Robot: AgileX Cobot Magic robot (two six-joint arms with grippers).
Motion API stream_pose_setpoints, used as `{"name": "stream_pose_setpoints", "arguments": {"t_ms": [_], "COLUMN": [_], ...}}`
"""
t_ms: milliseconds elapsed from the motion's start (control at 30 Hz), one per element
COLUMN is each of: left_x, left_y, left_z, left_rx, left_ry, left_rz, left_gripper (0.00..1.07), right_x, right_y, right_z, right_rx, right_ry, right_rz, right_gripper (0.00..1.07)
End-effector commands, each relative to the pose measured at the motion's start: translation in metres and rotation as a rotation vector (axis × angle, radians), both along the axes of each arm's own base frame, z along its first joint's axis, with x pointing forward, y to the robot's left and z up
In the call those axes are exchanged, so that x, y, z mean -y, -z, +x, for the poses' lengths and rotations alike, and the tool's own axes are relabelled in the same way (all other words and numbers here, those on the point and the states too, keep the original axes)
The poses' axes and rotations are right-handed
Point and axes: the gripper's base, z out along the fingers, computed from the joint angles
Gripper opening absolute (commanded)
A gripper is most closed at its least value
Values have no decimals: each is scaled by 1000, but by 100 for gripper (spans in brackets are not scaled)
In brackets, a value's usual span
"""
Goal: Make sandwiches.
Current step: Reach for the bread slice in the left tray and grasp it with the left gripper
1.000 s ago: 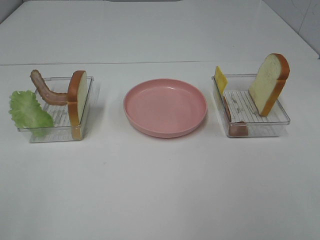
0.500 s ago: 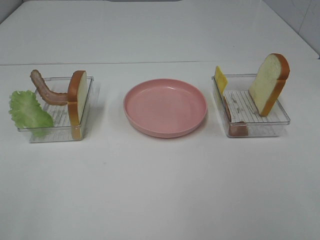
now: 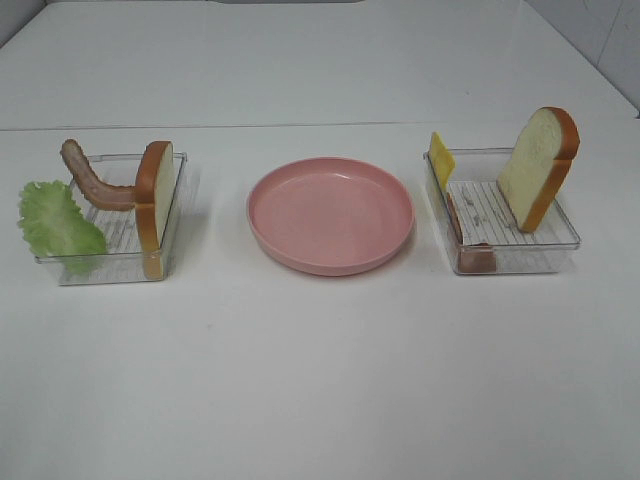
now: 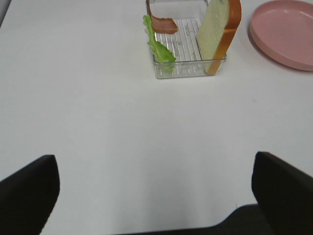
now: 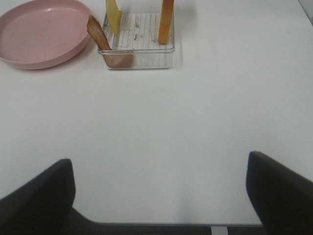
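Sandwich bread, seemingly foam, stands in ribbed clear trays; left hand, right hand released.

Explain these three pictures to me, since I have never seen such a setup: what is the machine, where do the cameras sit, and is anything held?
This is a two-armed robot working at a white table. One camera looks down from high up; no arm shows in its view. The other two cameras ride on the wrists, and the dark shapes at their edges are the fingers of the left gripper and the right gripper. Both are open and hold nothing.

In the middle lies an empty pink plate. The left tray holds lettuce, a bacon strip and an upright bread slice. The right tray holds cheese, ham and a second bread slice. No sandwich is stacked yet.
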Motion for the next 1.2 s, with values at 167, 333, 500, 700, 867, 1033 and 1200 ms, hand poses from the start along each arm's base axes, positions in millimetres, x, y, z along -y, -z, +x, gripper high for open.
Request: {"name": "stream_pose_setpoints", "arguments": {"t_ms": [167, 333, 500, 700, 867, 1033, 1200], "left_x": [-4, -9, -16, -19, -2, 30, 78], "left_y": [-47, -63, -63, -55, -38, -16, 6], "left_z": [75, 134, 212, 286, 320, 344, 364], "left_rx": [-248, -363, -535, -640, -677, -713, -739], "left_ry": [-5, -15, -26, -11, 24, 43, 97], "left_rz": [-14, 10, 54, 54, 9, 8, 15], "left_gripper": [102, 102, 102, 102, 102, 102, 102], "right_x": [0, 0, 0, 0, 0, 0, 0], "right_y": [1, 1, 1, 1, 1, 1, 1], "right_z": [-2, -2, -2, -2, -2, -2, -2], "right_rx": [22, 22, 22, 22, 22, 22, 22], "right_ry": [6, 6, 6, 6, 6, 6, 6], "right_rz": [-7, -7, -7, -7, -7, -7, -7], "right_gripper": [92, 92, 92, 92, 92, 92, 92]}}
